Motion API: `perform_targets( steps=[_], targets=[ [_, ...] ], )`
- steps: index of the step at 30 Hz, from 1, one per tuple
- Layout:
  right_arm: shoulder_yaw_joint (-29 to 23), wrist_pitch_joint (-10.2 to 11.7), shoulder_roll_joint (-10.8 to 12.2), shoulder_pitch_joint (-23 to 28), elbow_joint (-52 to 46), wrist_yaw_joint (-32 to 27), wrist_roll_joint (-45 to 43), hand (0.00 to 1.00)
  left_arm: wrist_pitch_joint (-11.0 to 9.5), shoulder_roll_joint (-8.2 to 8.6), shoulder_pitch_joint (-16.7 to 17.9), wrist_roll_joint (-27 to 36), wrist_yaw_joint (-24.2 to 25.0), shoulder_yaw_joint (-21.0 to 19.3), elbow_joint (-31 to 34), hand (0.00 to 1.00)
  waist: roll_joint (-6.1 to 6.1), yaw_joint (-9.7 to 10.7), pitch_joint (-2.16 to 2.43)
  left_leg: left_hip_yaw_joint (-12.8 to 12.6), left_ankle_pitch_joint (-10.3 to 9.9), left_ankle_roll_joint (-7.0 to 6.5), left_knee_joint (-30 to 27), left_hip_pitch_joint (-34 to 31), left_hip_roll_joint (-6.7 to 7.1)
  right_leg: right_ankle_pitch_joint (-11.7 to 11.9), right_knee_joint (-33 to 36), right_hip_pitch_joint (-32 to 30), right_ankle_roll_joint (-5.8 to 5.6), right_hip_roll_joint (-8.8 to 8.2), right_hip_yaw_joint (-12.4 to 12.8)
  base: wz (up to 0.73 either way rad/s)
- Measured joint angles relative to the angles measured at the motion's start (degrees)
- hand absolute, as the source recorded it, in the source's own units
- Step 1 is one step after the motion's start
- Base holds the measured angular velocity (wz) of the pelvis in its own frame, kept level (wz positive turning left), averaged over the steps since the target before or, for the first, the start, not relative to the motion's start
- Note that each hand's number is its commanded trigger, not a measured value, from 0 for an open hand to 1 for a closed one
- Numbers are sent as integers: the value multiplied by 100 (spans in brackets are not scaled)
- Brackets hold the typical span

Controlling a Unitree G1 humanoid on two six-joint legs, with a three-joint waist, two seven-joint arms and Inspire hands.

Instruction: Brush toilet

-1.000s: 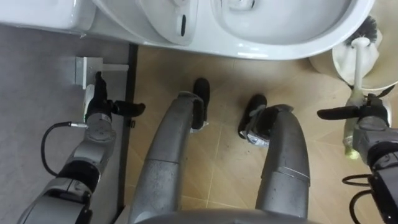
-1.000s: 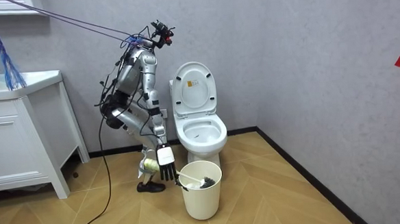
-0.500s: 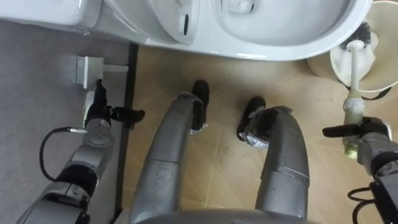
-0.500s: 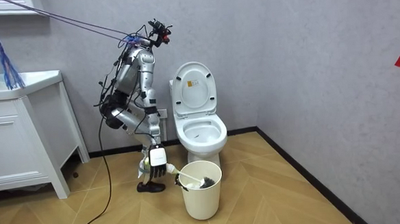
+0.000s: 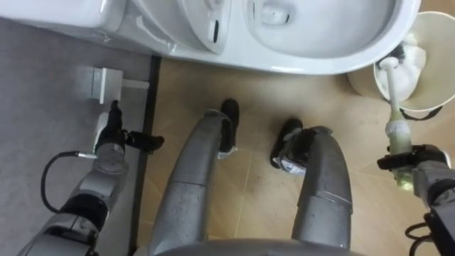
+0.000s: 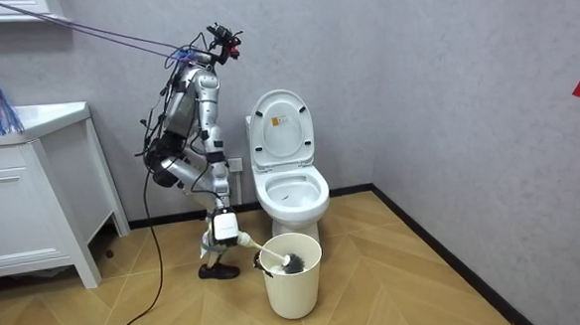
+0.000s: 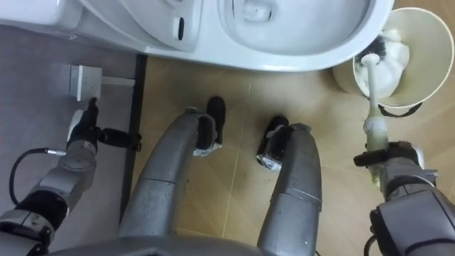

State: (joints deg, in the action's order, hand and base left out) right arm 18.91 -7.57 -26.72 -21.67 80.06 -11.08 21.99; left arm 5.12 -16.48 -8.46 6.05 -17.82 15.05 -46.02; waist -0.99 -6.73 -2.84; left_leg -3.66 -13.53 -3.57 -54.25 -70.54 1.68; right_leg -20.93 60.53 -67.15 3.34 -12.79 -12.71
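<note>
Right hand: low by the robot's right leg, fingers and thumb closed round the lower grip of the brush, thumb across the handle.
Held thing: long white plastic toilet brush with a yellow-green grip. It slants down and away from the right hand, and its far end lies inside the bucket.
Just beyond the right hand: round cream plastic bucket on the floor. The brush handle crosses its near rim. There is a white lump and some dark bristles inside, and I cannot tell which is the brush head.
Beside the bucket, further from the hand: white ceramic toilet, lid raised in the room view, nothing in the bowl.
Left hand: on the robot's other side, well apart from the brush, fingers straight, thumb out, empty.
Near the left hand: small white box fixed low on the grey wall.
Stance: bent forward, feet on the tan wood-pattern floor right by the toilet.
Far off: white bathroom cabinet at the room view's left.
</note>
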Motion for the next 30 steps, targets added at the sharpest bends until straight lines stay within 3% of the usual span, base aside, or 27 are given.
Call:
perform_targets(
  steps=[3, 9, 17, 20, 25, 30],
  targets=[
    [-14, -7, 0, 184, 0, -2, 21, 100, 115, 1, 238, -3, -11, -16, 293, 0, -62, -1, 49, 75, -5, 13, 5, 87, -7, -1, -70, 136, -28, 55, -8, 1],
    [-44, -7, 5, 478, 1, 1, 26, 100, 202, 3, 469, -4, -14, -14, 470, 0, -105, 3, 92, 62, 14, 33, 162, 363, 1, 50, -223, 384, -70, 97, 22, -4],
    [-391, 4, 402, 916, 1, 41, 364, 100, 117, 14, 754, 76, 95, -99, 377, 0, -85, 62, 120, 97, 79, 80, 663, 1003, -92, 201, -847, 1070, -57, 240, -108, -4],
    [-452, -6, 596, 1081, 2, 143, 458, 100, 73, 37, 843, 127, 119, -149, 292, 0, -62, 81, 136, 71, 125, 79, 1029, 1485, -154, 322, -1304, 1568, -55, 336, -165, -12],
    [-521, -56, 674, 1159, -8, 260, 750, 100, -15, 69, 856, 112, 255, -205, -135, 0, -40, 166, 139, 21, 166, 65, 1545, 2363, -135, 373, -1787, 2393, -114, 360, -168, -2],
    [-924, 18, 748, 1189, -37, 281, 988, 100, -137, 102, 1214, -10, 495, -635, -42, 0, 1, 197, 147, 75, 158, 92, 1910, 3199, -110, 364, -2230, 3287, -166, 424, -253, 6]
  ],
)
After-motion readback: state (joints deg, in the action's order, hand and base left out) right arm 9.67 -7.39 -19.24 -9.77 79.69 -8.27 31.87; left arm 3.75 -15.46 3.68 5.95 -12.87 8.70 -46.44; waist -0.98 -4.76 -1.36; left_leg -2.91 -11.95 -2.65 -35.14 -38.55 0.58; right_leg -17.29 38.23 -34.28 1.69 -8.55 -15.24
